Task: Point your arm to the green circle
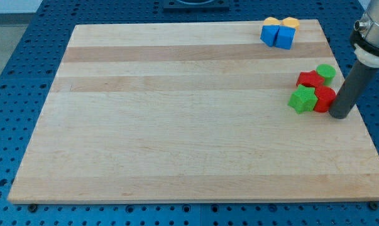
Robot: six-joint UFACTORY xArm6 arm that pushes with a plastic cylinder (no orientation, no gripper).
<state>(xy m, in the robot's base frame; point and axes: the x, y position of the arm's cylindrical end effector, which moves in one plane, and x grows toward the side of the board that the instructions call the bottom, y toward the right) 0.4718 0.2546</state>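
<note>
The green circle sits near the board's right edge, at the top right of a small cluster. Touching it on the left is a red star-like block. Below that lie a second red block and a green star-shaped block. My tip rests on the board just right of the lower red block, close to or touching it, and below the green circle. The rod rises up and to the right out of the view.
Two blue blocks and two yellow blocks are bunched at the board's top right. The wooden board lies on a blue perforated table. The board's right edge runs just right of my tip.
</note>
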